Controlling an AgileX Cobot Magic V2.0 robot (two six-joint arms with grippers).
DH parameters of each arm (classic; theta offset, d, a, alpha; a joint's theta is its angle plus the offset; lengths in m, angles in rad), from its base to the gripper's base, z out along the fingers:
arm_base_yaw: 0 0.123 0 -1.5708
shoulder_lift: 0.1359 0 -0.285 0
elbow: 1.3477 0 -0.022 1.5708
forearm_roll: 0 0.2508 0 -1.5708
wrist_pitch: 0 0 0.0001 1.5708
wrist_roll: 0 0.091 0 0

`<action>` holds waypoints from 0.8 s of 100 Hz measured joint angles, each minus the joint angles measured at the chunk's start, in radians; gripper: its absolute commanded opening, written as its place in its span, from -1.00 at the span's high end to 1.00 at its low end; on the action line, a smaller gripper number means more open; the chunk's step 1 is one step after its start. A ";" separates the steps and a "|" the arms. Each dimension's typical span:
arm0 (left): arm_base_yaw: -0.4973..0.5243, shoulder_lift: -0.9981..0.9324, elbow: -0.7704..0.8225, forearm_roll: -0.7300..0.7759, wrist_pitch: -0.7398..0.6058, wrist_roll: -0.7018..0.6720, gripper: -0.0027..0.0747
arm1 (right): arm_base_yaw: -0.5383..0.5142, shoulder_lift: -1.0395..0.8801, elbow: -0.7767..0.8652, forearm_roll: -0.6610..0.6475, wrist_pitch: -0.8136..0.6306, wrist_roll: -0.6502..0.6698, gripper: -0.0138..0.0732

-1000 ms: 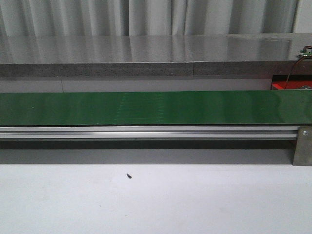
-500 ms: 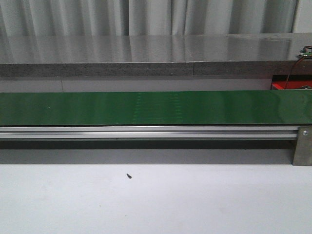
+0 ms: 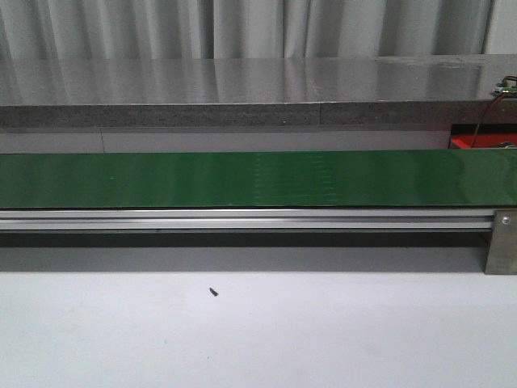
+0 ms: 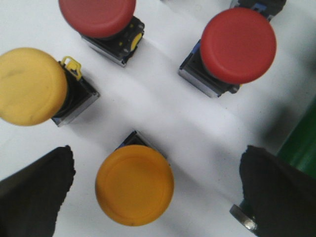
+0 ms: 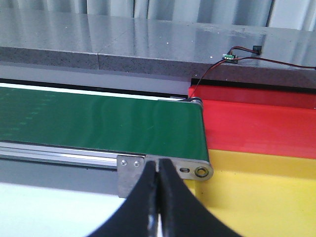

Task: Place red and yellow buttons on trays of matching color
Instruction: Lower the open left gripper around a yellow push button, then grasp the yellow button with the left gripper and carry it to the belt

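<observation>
Left wrist view shows you the left gripper (image 4: 148, 195) with its fingers (image 4: 34, 195) spread wide, one dark pad at each side of the picture, and a yellow button (image 4: 134, 184) standing upright on the white bench (image 4: 163, 118) squarely between them. You see its round cap from above, so it has no long axis to line up with; the cap sits a little nearer one finger than the other. A second yellow button (image 4: 30, 85) stands beside it, and two red buttons (image 4: 238, 45) lie farther out from the fingers.

In the right wrist view you see the right gripper (image 5: 159, 197) with its fingers pressed together and holding nothing, aimed at the end of the green conveyor belt (image 5: 98, 126). Just past that end lie the red tray (image 5: 261, 123) and, nearer, the yellow tray (image 5: 261, 192).

In my judgement the left arm is the one placed to grasp, and that yellow button is its likely pick.
</observation>
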State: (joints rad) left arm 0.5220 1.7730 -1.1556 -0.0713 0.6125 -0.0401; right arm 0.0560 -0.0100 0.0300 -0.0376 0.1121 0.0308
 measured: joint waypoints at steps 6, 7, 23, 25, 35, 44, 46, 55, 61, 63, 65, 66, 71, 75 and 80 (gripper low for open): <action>0.000 0.000 -0.001 0.000 0.000 0.002 -0.72 | 0.000 0.000 0.000 0.000 0.000 0.000 0.84; 0.000 0.000 -0.003 0.000 0.000 0.002 -0.72 | 0.000 0.000 0.000 0.000 0.000 0.000 0.84; 0.000 0.000 -0.003 0.000 0.002 0.002 -0.67 | 0.000 0.000 0.000 0.000 0.000 0.000 0.84; 0.000 0.000 -0.003 0.000 0.002 0.002 -0.64 | 0.000 0.000 0.000 0.000 0.000 0.000 0.84; 0.000 0.000 -0.003 0.000 0.004 0.002 -0.54 | 0.000 0.000 0.000 0.000 0.000 0.000 0.84; 0.000 0.000 -0.003 0.000 0.004 0.002 -0.49 | 0.000 0.000 0.000 0.000 0.000 0.000 0.84; 0.000 0.000 -0.003 0.000 0.004 0.002 -0.50 | 0.000 0.000 0.000 0.000 0.000 0.000 0.84; 0.000 0.000 -0.003 0.000 0.004 0.002 -0.50 | 0.000 0.000 0.000 0.000 0.000 0.000 0.84; 0.000 0.000 -0.003 0.000 0.004 0.002 -0.50 | 0.000 0.000 0.000 0.000 0.000 0.000 0.84; 0.000 0.000 -0.003 0.000 0.004 0.002 -0.50 | 0.000 0.000 0.000 0.000 0.000 0.000 0.84; 0.000 0.000 -0.003 0.000 0.004 0.002 -0.50 | 0.000 0.000 0.000 0.000 0.000 0.000 0.84; 0.000 0.000 -0.003 0.000 0.004 0.002 -0.50 | 0.000 0.000 0.000 0.000 0.000 0.000 0.84; 0.000 0.000 -0.003 0.000 0.004 0.002 -0.50 | 0.000 0.000 0.000 0.000 0.000 0.000 0.84; 0.000 0.000 -0.003 0.000 0.006 0.002 -0.49 | 0.000 0.000 0.000 0.000 0.000 0.000 0.84; 0.000 0.000 -0.003 0.002 0.005 0.002 -0.49 | 0.000 0.000 0.000 0.000 0.000 0.000 0.84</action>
State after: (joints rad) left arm 0.5220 1.7730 -1.1582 -0.0694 0.6173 -0.0385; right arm 0.0560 -0.0100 0.0300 -0.0376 0.1121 0.0308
